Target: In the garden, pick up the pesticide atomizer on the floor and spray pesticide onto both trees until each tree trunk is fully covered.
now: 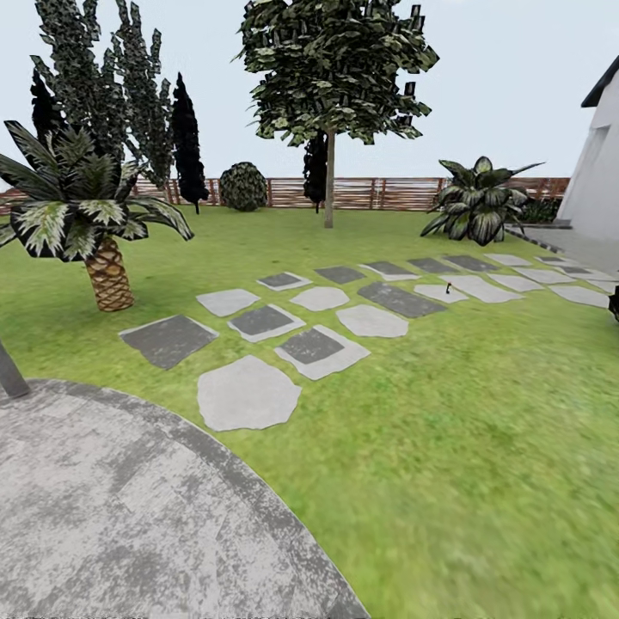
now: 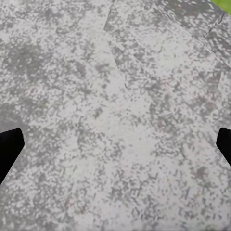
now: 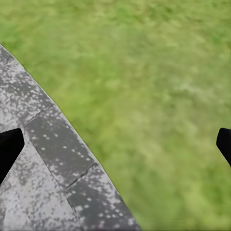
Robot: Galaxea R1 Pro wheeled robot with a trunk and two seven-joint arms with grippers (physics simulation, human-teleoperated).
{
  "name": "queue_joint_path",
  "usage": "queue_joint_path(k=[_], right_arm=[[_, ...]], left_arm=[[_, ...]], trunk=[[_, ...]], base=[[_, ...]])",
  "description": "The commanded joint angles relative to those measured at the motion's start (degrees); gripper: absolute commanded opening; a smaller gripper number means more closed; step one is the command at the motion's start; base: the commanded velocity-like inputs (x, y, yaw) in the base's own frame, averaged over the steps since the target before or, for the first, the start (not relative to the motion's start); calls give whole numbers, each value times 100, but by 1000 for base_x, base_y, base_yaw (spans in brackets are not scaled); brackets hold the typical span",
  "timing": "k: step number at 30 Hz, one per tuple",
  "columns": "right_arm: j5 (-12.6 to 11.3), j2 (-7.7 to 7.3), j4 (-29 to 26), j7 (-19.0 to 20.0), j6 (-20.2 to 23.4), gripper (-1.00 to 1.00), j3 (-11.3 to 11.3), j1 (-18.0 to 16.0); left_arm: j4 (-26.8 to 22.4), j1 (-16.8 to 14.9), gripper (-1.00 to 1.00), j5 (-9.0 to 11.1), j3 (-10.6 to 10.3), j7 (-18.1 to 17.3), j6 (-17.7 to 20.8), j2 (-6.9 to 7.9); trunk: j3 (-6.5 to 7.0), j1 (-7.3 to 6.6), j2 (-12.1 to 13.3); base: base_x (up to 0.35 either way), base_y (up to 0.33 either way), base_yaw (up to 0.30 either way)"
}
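Nothing of the task looks done yet: the robot stands on a round grey paved patch (image 1: 112,507) at the lawn's near edge, and both pincers are empty. The left pincer (image 2: 115,144) hangs over the mottled paving with its dark fingertips (image 2: 8,149) set wide apart, released and holding nothing. The right pincer (image 3: 115,144) hangs likewise spread over the curved border where paving stones (image 3: 53,144) meet grass (image 3: 159,96), also released. Both seem to point down at the ground, which I judge a travelling pose rather than a reach.

Beyond the patch the stepping stones (image 1: 249,394) run off across the lawn. Well along that path, on a pale stone, stands a tiny dark upright thing, likely the pesticide atomizer (image 1: 448,291), too small to make out. A short palm (image 1: 107,271) stands to the left. Further still, before the wooden fence (image 1: 387,193), rises one tree with its bare trunk (image 1: 328,180).

Everything remains: driving up, the pick-up, and spraying both trunks.
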Motion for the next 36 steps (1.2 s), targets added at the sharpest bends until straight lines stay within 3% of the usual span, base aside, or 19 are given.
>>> queue_joint_path(k=[1, 36], right_arm=[[2, 1, 0, 0, 0, 100, 0, 0], [9, -1, 0, 0, 0, 100, 0, 0]], left_arm=[[0, 0, 100, 0, 0, 0, 0, 0], [5, 0, 100, 0, -4, 0, 0, -8]], trunk=[[-28, 23, -42], [-953, 791, -1446]], base=[[0, 0, 0], [0, 0, 0]])
